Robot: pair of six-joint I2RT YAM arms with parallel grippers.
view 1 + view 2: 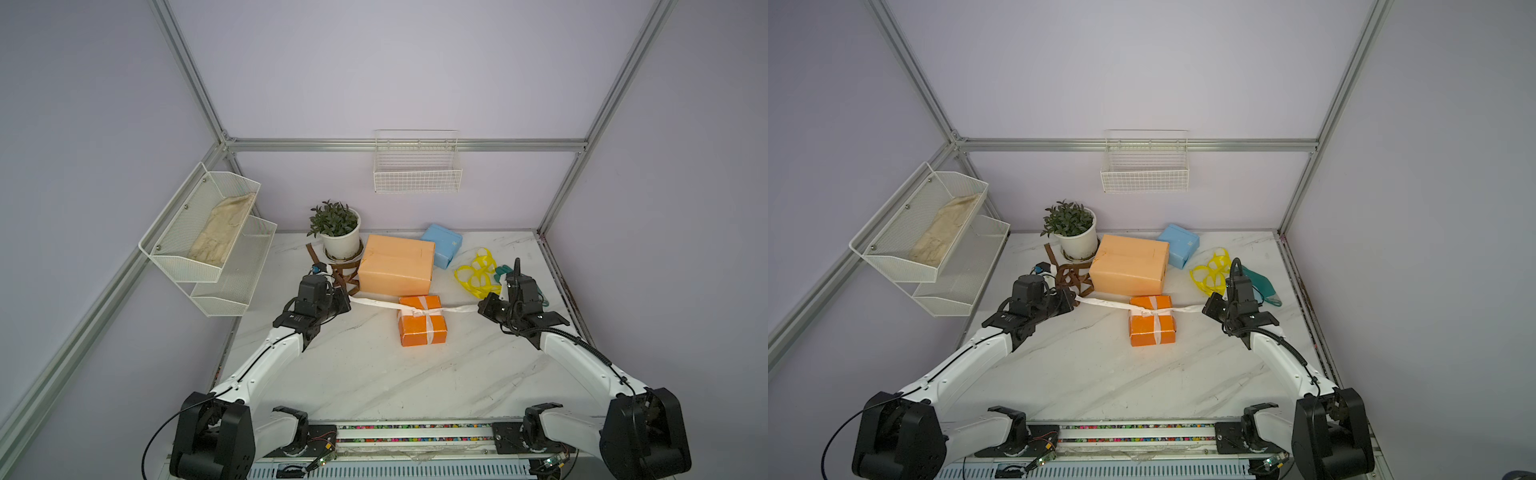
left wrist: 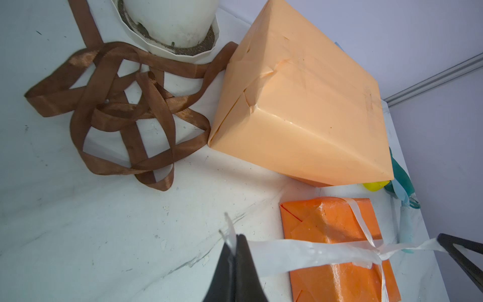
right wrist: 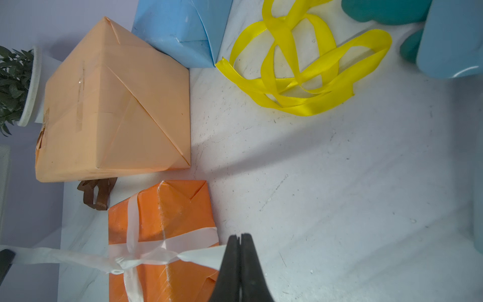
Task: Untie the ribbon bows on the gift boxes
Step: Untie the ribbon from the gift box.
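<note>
Both arms are on the thin white ribbon (image 1: 376, 302), one at each end! The left gripper (image 2: 236, 241) has its black jaws pinched tight on one tail, with a stub of ribbon poking out past the tips. The right gripper (image 3: 240, 238) is clamped just as hard on the opposite tail. Right between the two pairs of jaws sits the small bright orange paper-wrapped box (image 1: 422, 328). The ribbon runs stretched from jaw to jaw across its top, meeting in a small knot there, with bands crossed around the box.

Just beyond that box, farther from both jaws, is the large pale peach-orange box (image 1: 395, 266), bare of ribbon on the faces shown. Past the left jaws the dark brown ribbon (image 2: 117, 112) sprawls in loose loops on the table, beside the peach box. Past the right jaws the bright yellow ribbon (image 3: 308, 78) lies in loose loops next to the small light blue box (image 3: 180, 28), with a teal glove (image 1: 1260, 282) close by.

Containers: the white plant pot (image 1: 343, 245), beyond the left jaws, holds a leafy green plant (image 1: 332, 218). Out on the left gripper's side, the two-tier white mesh shelf (image 1: 183, 266) carries a crumpled beige cloth (image 1: 222, 235) in its upper tier. A white wire basket (image 1: 417, 180) hangs on the back wall, well beyond both jaws.
</note>
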